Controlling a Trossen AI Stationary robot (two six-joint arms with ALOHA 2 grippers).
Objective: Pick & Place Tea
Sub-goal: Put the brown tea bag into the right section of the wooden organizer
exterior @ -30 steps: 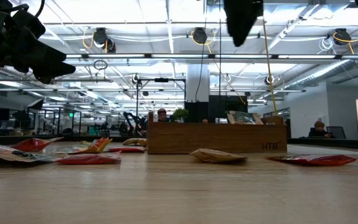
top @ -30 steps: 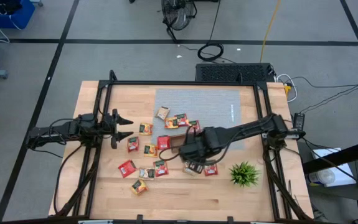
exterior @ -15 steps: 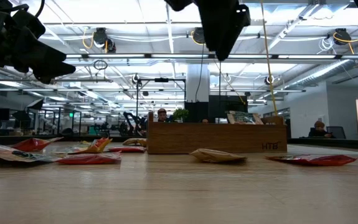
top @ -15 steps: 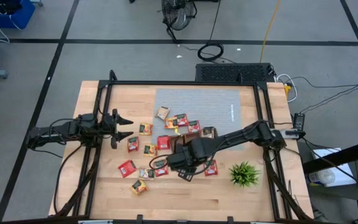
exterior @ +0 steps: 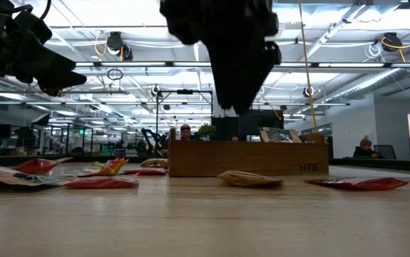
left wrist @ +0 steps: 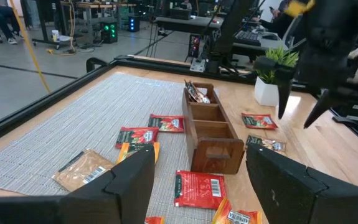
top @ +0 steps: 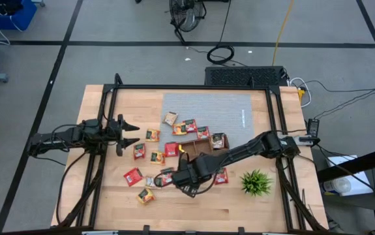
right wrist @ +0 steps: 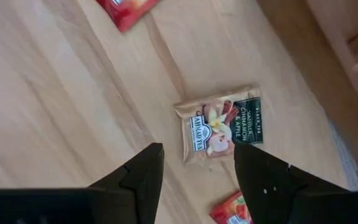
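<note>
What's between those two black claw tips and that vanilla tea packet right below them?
Nothing: the right wrist view shows only bare wooden table between the open right gripper and the pale tea sachet.

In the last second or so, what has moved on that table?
The right gripper swung away from the wooden tray toward the table's near edge, jaws open and empty, and now hangs over a pale tea sachet. A sachet now shows in the tray's end compartment. The left gripper and the plant stayed put.
</note>
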